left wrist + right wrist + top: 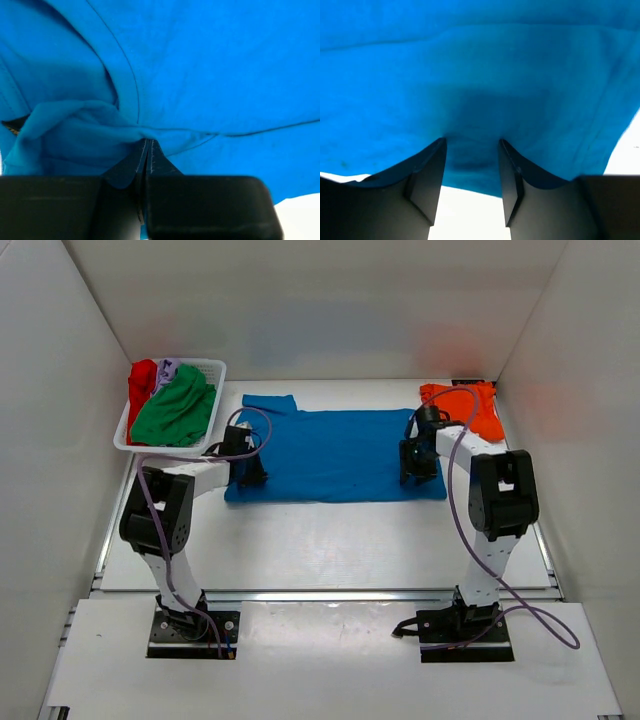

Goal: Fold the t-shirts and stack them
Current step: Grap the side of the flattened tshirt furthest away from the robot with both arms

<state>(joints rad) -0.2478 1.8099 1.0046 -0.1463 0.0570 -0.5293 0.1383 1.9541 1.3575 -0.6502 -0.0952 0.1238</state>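
A blue t-shirt [335, 452] lies spread flat in the middle of the table. My left gripper [250, 476] is at its near left corner, shut on a pinched fold of the blue cloth [90, 132]. My right gripper [417, 474] is at the shirt's near right part, open, pressing down with the blue cloth [480, 95] bulging between its fingers. An orange t-shirt [468, 405] lies folded at the back right. Green [178, 408], red [142, 383] and pale lilac [168, 368] shirts sit in the basket.
A white slatted basket [215, 370] stands at the back left, next to the blue shirt's sleeve. White walls enclose the table on three sides. Purple cables loop from both arms.
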